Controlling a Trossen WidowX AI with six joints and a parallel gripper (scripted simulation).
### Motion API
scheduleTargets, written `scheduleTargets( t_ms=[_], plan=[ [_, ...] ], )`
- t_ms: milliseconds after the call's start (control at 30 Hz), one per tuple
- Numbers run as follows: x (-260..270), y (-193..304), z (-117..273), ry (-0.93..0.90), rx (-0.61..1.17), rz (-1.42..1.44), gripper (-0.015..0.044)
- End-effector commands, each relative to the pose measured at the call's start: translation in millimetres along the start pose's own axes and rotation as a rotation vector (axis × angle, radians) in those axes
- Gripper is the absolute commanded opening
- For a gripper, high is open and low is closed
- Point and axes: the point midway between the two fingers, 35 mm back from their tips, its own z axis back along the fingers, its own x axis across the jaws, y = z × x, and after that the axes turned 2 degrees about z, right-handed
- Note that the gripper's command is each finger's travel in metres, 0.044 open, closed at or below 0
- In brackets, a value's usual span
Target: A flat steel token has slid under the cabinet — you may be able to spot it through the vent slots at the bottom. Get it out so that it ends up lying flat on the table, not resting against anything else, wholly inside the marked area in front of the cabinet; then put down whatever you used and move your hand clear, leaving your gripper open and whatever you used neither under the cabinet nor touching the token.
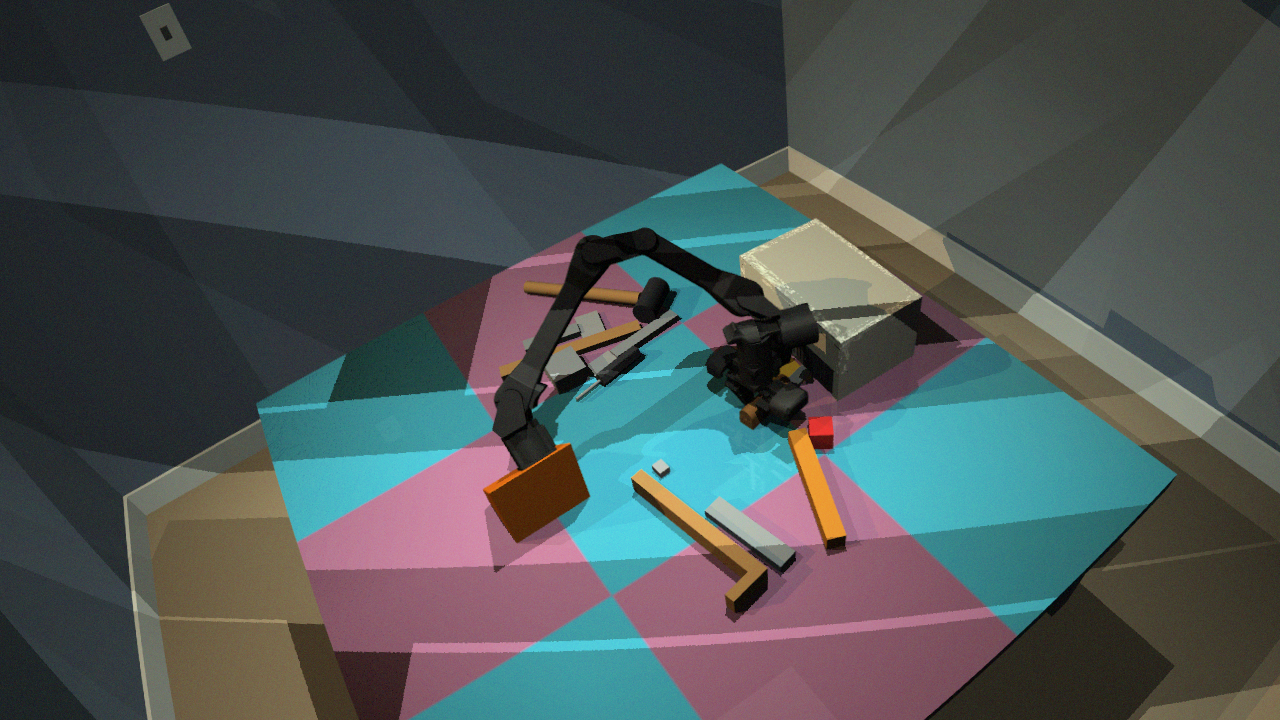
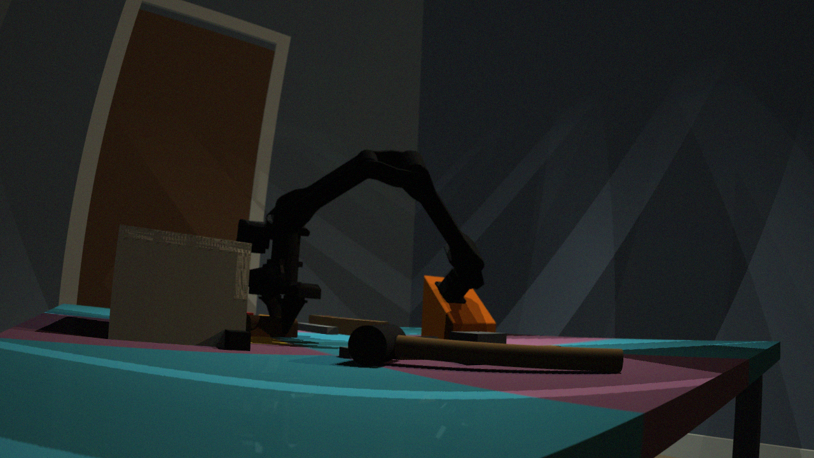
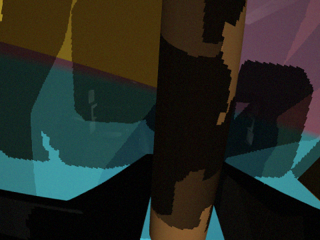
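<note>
A table (image 1: 939, 429) (image 2: 432, 409) with a top chequered in turquoise and pink is crossed by bands of shadow. A pale cabinet (image 1: 827, 277) (image 2: 176, 287) is carried near one edge. A black-headed mallet (image 1: 590, 293) (image 2: 506, 352) is laid on its side, near jumbled wooden and grey pieces. An L-shaped wooden stick (image 1: 693, 523) is set beside a grey bar (image 1: 750, 534); a small pale block (image 1: 660, 467) is seen near the stick's end. A red block (image 1: 820, 432) is placed beside a straight wooden bar (image 1: 816, 488).
</note>
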Motion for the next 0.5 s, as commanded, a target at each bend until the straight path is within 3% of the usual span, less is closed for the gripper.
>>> scheduleTargets(
  t_ms=[0,467],
  plan=[
    [-0.1,-5.9,0.2,-0.001,-0.005,0.000,0.0000],
    [0.6,-18.3,0.0,-0.001,-0.005,0.000,0.0000]
  ],
)
